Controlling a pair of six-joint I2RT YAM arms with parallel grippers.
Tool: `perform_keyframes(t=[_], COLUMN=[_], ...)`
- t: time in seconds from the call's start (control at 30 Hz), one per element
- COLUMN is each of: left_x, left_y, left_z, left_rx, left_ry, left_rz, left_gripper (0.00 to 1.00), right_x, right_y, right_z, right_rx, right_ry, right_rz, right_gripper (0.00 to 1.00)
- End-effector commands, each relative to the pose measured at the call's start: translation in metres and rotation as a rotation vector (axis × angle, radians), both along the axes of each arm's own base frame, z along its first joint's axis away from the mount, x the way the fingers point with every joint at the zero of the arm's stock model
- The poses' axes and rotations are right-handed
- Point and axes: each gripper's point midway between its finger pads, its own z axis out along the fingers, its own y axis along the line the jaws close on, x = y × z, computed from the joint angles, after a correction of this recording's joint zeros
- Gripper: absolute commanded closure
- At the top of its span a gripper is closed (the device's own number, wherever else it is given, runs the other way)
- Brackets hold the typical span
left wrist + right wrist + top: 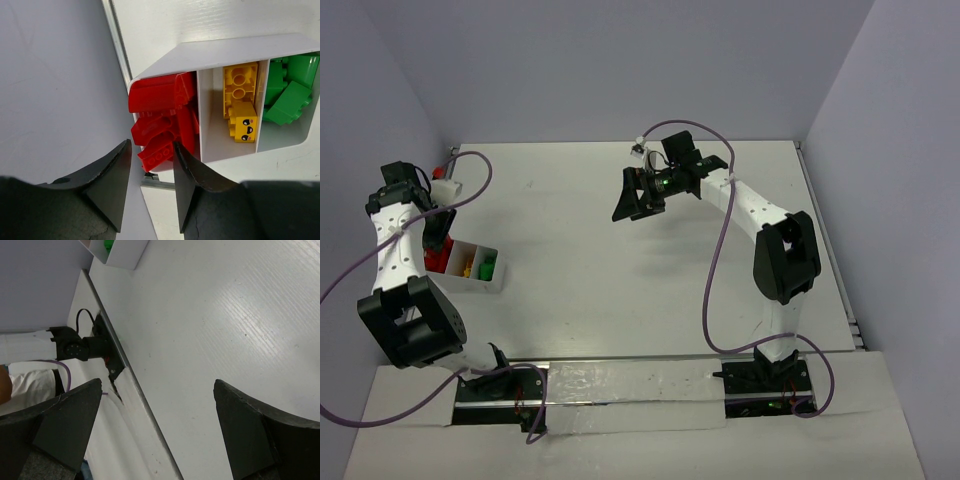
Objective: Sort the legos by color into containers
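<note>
Container: You have a white plastic three-compartment box (485, 285) at the left edge of the top view, resting on the white worktop (620, 290).
Red legos: Your small red plastic bricks (160, 107) are heaped in the end compartment, at the left of the left wrist frame. Some of them reach over its rim.
Yellow legos: Look in the middle compartment for the yellow-orange bricks (241, 100). One of them has a small printed face.
Green legos: The green bricks (290, 95) fill the compartment at the right edge of that frame.
Left tool: Your left tool (151, 145) hangs over the red compartment with its jaws slightly parted. One red brick shows in the gap. You cannot tell from here whether either finger touches it.
Right tool: Your right tool (638, 198) sits in the upper middle of the top view, well away from the box. Its jaws are spread wide over bare worktop and carry nothing.
</note>
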Motion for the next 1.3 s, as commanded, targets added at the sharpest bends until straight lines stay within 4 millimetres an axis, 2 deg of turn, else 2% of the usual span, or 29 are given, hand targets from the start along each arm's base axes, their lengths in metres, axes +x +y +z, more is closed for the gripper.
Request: perform_keyframes(t=[0.0, 0.1, 0.13, 0.17, 0.23, 0.3, 0.37, 0.4, 0.43, 0.47, 0.5, 0.53, 0.57, 0.6, 0.63, 0.67, 0.7, 0.8, 0.87, 0.93, 1.07, 1.17, 1.2, 1.27], left_x=[0.012, 0.016, 0.018, 0.019, 0.030, 0.037, 0.056, 0.064, 0.072, 0.072, 0.084, 0.090, 0.098, 0.104, 0.109, 0.112, 0.116, 0.119, 0.123, 0.132, 0.150, 0.161, 0.162, 0.169], left_y=[0.000, -0.003, -0.007, -0.008, -0.026, -0.042, -0.076, -0.099, -0.111, -0.112, -0.157, -0.157, -0.199, -0.206, -0.236, -0.256, -0.261, -0.311, -0.326, -0.342, -0.355, -0.358, -0.359, -0.360], left_z=[0.018, 0.032, 0.044, 0.045, 0.079, 0.092, 0.126, 0.132, 0.139, 0.139, 0.141, 0.141, 0.140, 0.138, 0.136, 0.132, 0.128, 0.106, 0.089, 0.068, 0.052, 0.037, 0.040, 0.029], left_rx=[-0.009, -0.018, -0.031, -0.032, -0.069, -0.080, -0.096, -0.125, -0.144, -0.157, -0.233, -0.232, -0.314, -0.335, -0.364, -0.386, -0.398, -0.484, -0.530, -0.589, -0.627, -0.630, -0.631, -0.626], left_ry=[-0.068, -0.097, -0.127, -0.130, -0.221, -0.257, -0.363, -0.386, -0.414, -0.418, -0.435, -0.447, -0.461, -0.474, -0.490, -0.498, -0.505, -0.480, -0.448, -0.408, -0.419, -0.402, -0.409, -0.391], left_rz=[-0.008, -0.018, -0.032, -0.035, -0.088, -0.122, -0.176, -0.205, -0.216, -0.196, -0.267, -0.270, -0.308, -0.297, -0.338, -0.363, -0.360, -0.431, -0.433, -0.420, -0.414, -0.392, -0.394, -0.376], left_gripper=[0.52, 0.51, 0.51, 0.51, 0.45, 0.37, 0.24, 0.11, 0.03, 0.01, 0.01, 0.01, 0.01, 0.01, 0.01, 0.01, 0.01, 0.01, 0.01, 0.01, 0.01, 0.01, 0.01, 0.01], right_x=[0.004, 0.004, 0.004, 0.004, 0.005, 0.007, 0.011, 0.013, 0.017, 0.016, 0.021, 0.021, 0.027, 0.032, 0.035, 0.038, 0.038, 0.051, 0.058, 0.064, 0.065, 0.063, 0.061, 0.059], right_y=[0.006, 0.006, 0.006, 0.006, 0.006, 0.005, 0.002, 0.001, -0.002, -0.003, -0.009, -0.009, -0.020, -0.025, -0.034, -0.041, -0.043, -0.073, -0.092, -0.119, -0.152, -0.167, -0.168, -0.170], right_z=[0.018, 0.020, 0.022, 0.022, 0.026, 0.029, 0.034, 0.037, 0.037, 0.040, 0.044, 0.045, 0.050, 0.049, 0.048, 0.050, 0.055, 0.059, 0.062, 0.053, 0.037, 0.027, 0.025, 0.019], right_rx=[0.029, 0.032, 0.035, 0.035, 0.034, 0.032, 0.015, 0.004, -0.019, -0.016, -0.049, -0.051, -0.108, -0.134, -0.174, -0.202, -0.204, -0.317, -0.366, -0.428, -0.484, -0.503, -0.504, -0.505], right_ry=[-0.046, -0.051, -0.058, -0.059, -0.078, -0.094, -0.129, -0.151, -0.172, -0.179, -0.238, -0.237, -0.309, -0.324, -0.365, -0.399, -0.416, -0.496, -0.544, -0.543, -0.527, -0.510, -0.506, -0.494], right_rz=[0.018, 0.020, 0.022, 0.022, 0.019, 0.016, 0.001, -0.005, -0.023, -0.024, -0.040, -0.040, -0.076, -0.099, -0.120, -0.140, -0.147, -0.254, -0.299, -0.370, -0.456, -0.486, -0.486, -0.485], right_gripper=[0.00, 0.01, 0.01, 0.01, 0.01, 0.00, 0.00, 0.00, 0.00, 0.00, 0.00, 0.00, 0.00, 0.00, 0.00, 0.00, 0.00, 0.00, 0.00, 0.00, 0.00, 0.00, 0.00, 0.00])
